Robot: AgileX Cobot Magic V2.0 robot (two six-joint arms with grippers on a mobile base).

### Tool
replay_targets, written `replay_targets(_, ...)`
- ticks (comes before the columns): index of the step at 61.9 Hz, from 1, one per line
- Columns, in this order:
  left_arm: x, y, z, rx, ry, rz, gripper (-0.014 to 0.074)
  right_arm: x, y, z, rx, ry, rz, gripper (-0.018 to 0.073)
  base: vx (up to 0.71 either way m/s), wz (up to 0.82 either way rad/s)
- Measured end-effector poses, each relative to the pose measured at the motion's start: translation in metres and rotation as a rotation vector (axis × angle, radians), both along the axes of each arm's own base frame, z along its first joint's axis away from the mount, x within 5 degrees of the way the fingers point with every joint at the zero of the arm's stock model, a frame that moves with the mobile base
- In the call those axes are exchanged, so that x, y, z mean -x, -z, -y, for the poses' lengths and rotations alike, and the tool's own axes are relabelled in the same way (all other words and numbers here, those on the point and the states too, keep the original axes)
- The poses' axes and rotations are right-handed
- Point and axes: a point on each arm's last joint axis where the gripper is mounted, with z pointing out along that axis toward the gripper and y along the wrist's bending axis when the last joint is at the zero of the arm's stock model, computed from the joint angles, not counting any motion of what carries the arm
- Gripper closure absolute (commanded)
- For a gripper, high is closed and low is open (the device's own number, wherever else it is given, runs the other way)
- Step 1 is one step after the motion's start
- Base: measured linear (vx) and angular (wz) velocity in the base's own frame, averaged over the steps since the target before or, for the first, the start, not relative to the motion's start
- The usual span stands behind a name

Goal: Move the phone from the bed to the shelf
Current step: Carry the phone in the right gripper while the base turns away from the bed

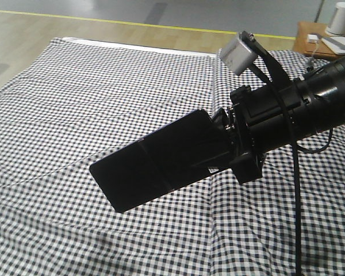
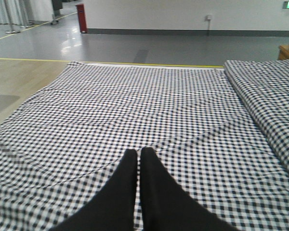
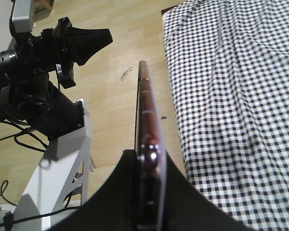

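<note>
Right gripper (image 1: 221, 144) is clamped on one end of the phone (image 1: 161, 164), which is in the air with the bed (image 1: 75, 86) behind it. Front view gives the flat black face, long axis 8 to 2 o'clock, arm coming in from 3 o'clock. Right wrist view gives only the thin edge and rose-gold rim, with wood floor (image 3: 111, 96) at 9 o'clock. Left gripper (image 2: 138, 161) has its fingers pressed together, nothing between them, over the bed.
</note>
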Motion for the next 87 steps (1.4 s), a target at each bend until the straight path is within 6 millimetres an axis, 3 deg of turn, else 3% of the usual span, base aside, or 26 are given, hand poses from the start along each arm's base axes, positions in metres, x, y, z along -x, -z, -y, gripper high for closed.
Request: replay_targets(87, 0.0, 0.0, 0.0, 0.0, 0.0, 0.0, 0.0596, 0.0, -0.0002, -0.0001, -0.002, 0.0, -0.001, 0.0564, -0.09, 0.33)
